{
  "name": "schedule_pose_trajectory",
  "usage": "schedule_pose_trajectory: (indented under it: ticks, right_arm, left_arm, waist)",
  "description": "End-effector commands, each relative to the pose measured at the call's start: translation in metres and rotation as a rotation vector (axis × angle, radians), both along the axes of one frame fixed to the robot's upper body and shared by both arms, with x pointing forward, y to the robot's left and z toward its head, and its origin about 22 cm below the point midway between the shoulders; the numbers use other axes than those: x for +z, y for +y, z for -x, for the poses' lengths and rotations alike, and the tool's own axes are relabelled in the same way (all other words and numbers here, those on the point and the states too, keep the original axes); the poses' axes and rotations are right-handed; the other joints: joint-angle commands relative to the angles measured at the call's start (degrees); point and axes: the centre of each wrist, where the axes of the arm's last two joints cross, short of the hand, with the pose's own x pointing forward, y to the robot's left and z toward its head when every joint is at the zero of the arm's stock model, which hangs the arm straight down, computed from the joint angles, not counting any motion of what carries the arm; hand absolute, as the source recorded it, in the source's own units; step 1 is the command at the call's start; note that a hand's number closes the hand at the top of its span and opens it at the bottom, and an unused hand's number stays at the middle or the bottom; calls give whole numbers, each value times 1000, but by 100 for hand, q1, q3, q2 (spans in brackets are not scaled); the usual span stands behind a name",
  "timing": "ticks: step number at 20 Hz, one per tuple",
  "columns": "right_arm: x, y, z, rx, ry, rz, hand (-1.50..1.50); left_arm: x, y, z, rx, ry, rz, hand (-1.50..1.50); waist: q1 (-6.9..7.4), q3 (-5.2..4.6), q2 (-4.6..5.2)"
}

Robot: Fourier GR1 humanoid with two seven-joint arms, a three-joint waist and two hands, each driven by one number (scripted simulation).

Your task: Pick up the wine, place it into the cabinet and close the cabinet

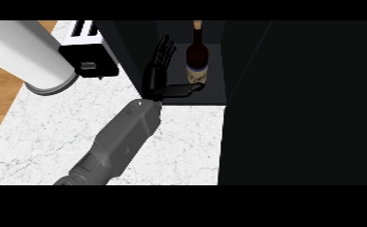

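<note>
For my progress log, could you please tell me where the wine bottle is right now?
In the head view, the wine bottle stands upright inside the open dark cabinet, top centre, just right of the open hand, whose thumb reaches its base.

A home kitchen: a white, grey-veined marble desk [43, 138] carries a black and silver slotted toaster [86, 51] and a tall white paper-towel roll [32, 56], and a dark open cabinet [247, 124] stands on it beside them.
</note>
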Motion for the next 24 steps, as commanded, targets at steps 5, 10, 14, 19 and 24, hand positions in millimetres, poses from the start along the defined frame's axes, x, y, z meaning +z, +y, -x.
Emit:
schedule_pose_trajectory:
  ticks: [5,10,14,19,24]
  right_arm:
    - [-4,-2,2,-9,-4,0,-150]
    - [10,-4,1,-17,-13,7,-150]
    - [18,4,-3,-11,-9,-5,-150]
    - [23,-12,4,18,-23,31,-150]
    - [28,-1,3,94,-8,175,150]
  left_arm:
    - [11,3,44,-130,-25,-18,-150]
    - [40,24,82,-180,-16,-14,-150]
    - [60,56,116,-187,-41,-7,-150]
    - [83,66,153,-155,-44,7,-150]
    - [97,73,179,-133,-66,32,-150]
  waist:
    - [178,46,-98]
    - [178,44,-86]
    - [144,40,-59]
    - [48,41,-37]
    - [66,39,-39]
